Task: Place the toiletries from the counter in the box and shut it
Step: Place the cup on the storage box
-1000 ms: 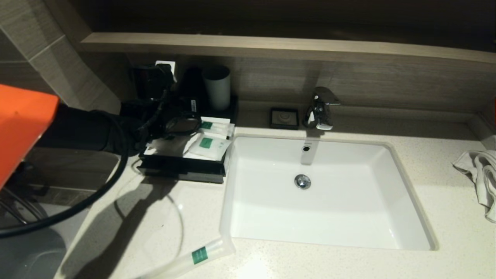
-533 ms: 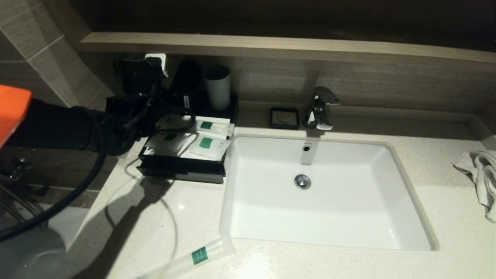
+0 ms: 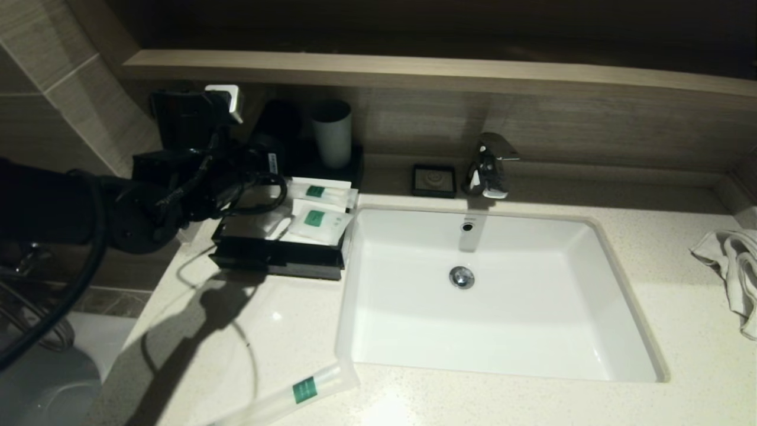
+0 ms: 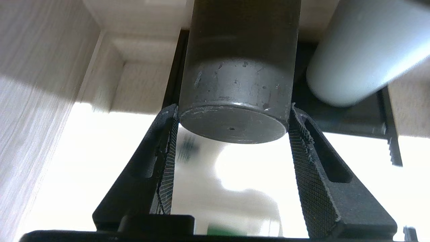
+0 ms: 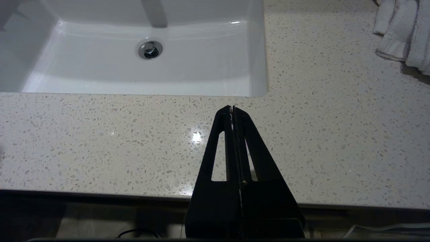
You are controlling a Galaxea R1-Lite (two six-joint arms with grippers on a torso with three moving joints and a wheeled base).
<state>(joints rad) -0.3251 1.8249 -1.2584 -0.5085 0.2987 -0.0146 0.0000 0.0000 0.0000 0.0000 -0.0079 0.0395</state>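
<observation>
Since a second ago the left arm has drawn back and upward from over the box, carrying the black tumbler with it. Across the speckled tabletop, the white sink basin fills the middle, with a crumpled white towel at the right edge. At the back left sits the flat black box; two frosted packets with green labels lie on its white top. One long slim packet lies on the tabletop's near edge, in front of the basin's left corner. The left gripper holds the black tumbler, fingers pressed against both its sides, above the box's back left, beside the grey tumbler. The right gripper hovers over the near tabletop, its fingers pressed together.
</observation>
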